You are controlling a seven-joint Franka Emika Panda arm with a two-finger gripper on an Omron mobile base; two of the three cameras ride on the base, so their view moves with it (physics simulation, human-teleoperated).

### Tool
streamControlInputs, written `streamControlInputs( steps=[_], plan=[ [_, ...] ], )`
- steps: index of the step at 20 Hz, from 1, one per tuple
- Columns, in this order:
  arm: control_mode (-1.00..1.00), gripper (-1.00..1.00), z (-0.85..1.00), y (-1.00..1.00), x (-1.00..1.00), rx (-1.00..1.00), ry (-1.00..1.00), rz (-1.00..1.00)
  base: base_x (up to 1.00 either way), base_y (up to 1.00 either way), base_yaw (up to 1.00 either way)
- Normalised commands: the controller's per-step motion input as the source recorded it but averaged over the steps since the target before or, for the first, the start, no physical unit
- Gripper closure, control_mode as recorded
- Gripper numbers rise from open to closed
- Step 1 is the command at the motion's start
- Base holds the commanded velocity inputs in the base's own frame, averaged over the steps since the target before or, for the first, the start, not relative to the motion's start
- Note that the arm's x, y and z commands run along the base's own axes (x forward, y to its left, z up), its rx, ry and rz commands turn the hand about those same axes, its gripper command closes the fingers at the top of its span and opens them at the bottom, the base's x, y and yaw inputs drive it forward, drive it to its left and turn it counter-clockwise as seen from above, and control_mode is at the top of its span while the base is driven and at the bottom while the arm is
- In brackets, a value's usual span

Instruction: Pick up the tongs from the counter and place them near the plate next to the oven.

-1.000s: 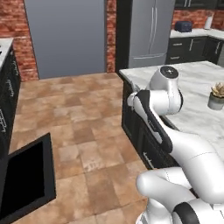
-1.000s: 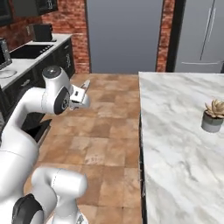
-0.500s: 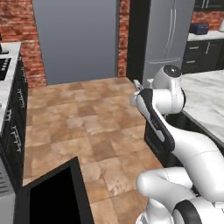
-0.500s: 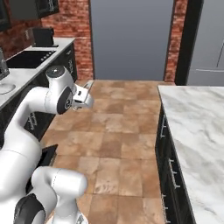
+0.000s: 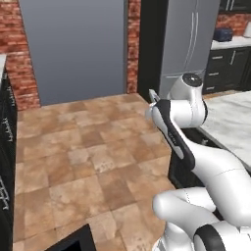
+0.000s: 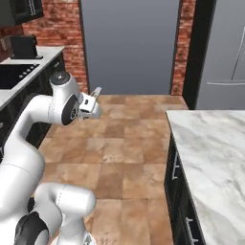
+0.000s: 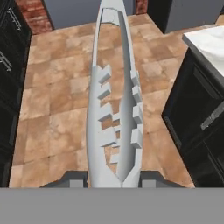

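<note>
The tongs (image 7: 114, 105) are slim grey metal with toothed inner edges, and in the hand view they run from the bottom up the middle. My gripper (image 7: 113, 177) is shut on their near end. From the left base my gripper (image 5: 156, 100) hangs over the tiled floor with the tongs' tip (image 5: 151, 92) sticking out of it. From the right base my gripper (image 6: 90, 103) holds the tongs (image 6: 95, 93) pointing up and away. The white marble counter (image 5: 230, 122) (image 6: 215, 153) (image 7: 210, 39) lies to my right. The plate and the oven are out of view.
A steel fridge (image 5: 191, 39) (image 6: 225, 57) stands beyond the counter. A tall grey panel (image 5: 73, 49) (image 6: 129, 43) is set in the brick wall ahead. Dark cabinets (image 5: 5, 147) and a cooktop (image 6: 12, 76) line the left. Open tiled floor (image 5: 88, 147) lies between.
The whole picture has shifted as the base moved: the counter slid toward the right edge and the left cabinets came closer. My gripper has stayed shut on the tongs.
</note>
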Motion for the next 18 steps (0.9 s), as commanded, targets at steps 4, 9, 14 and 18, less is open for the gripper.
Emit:
streamControlInputs(
  steps=[4,9,14,18],
  plan=[
    [1.0,1.0,0.0,0.0,0.0,0.0,0.0,0.0,1.0,-0.01,0.01],
    [1.0,1.0,0.0,0.0,0.0,0.0,0.0,0.0,1.0,0.04,0.34],
    [1.0,1.0,0.0,0.0,0.0,0.0,0.0,0.0,0.7,0.0,0.65],
    [1.0,1.0,0.0,0.0,0.0,0.0,0.0,0.0,0.41,0.0,0.78]
  ],
)
